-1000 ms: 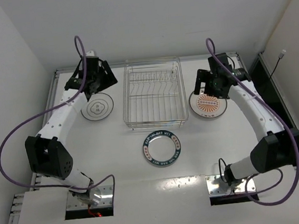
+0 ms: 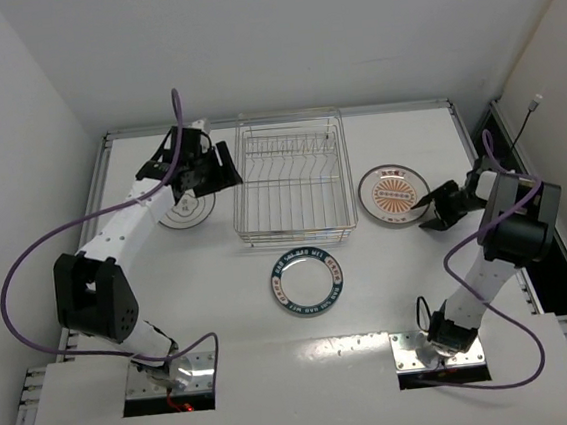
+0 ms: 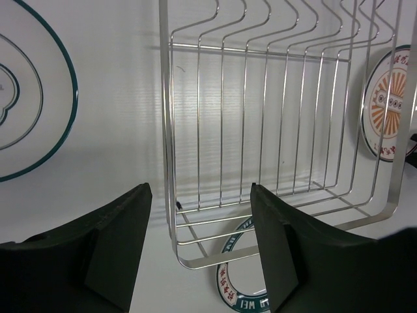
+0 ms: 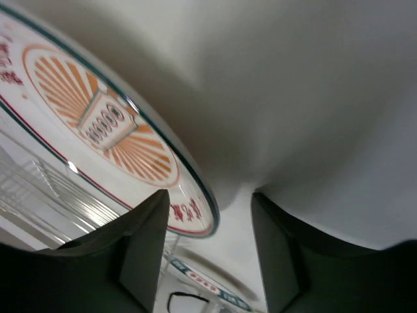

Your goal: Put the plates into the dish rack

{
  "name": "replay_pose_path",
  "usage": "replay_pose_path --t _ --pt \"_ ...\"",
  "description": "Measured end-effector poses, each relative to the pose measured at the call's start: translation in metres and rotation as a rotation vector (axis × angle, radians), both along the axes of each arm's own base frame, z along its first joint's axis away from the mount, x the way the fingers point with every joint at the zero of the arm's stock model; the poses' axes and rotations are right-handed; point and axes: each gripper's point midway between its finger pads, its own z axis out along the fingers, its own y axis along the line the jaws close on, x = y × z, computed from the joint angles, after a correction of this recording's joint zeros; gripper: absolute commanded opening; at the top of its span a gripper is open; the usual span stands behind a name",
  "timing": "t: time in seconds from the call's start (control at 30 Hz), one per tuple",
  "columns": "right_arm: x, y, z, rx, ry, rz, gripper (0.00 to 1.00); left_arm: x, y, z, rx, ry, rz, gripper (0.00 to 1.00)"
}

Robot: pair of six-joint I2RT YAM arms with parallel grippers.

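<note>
No plate is in the dish rack (image 2: pixel 290 177) yet; all three lie flat on the tabletop (image 2: pixel 392 292). The sunburst plate (image 2: pixel 392 194) sits at the rack's 3 o'clock, the thin-ringed plate (image 2: pixel 175 218) at its 9 o'clock and the teal-rimmed plate (image 2: pixel 307 280) at its 6 o'clock. The right pincer (image 4: pixel 208 201), low at the sunburst plate's 4 o'clock, is half open and closing with the rim just ahead of its gap, so the pickup looks in hand. Next it likely needs one finger under the rim, a firm close, then a tilt upright between prongs. The left pincer (image 3: pixel 201 192), wide and empty, hovers between the thin-ringed plate and the rack.
</note>
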Motion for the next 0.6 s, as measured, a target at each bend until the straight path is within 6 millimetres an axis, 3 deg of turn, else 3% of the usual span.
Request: replay_pose_path --t 0.07,0.17,0.2,0.23,0.47,0.6 --pt "0.006 0.004 -0.002 0.025 -0.003 -0.004 0.4 0.003 0.0 0.008 -0.001 -0.015 -0.001 0.59" --pt "0.016 0.01 -0.007 0.056 0.002 0.001 0.19 0.006 0.001 0.016 -0.003 -0.031 0.0 0.59" --pt "0.018 0.011 -0.008 0.064 0.005 0.002 0.05 0.007 0.002 0.016 -0.003 -0.032 0.003 0.59" --pt "0.021 0.012 -0.009 0.071 0.004 0.008 0.0 0.007 0.004 0.016 -0.002 -0.03 0.006 0.59" --pt "0.041 0.008 0.018 0.029 -0.076 0.031 0.0 0.004 0.01 0.012 0.008 -0.007 0.017 0.59" --pt "0.048 -0.006 0.059 -0.131 -0.126 0.014 0.0 0.002 0.011 0.01 0.011 0.004 0.017 0.59"
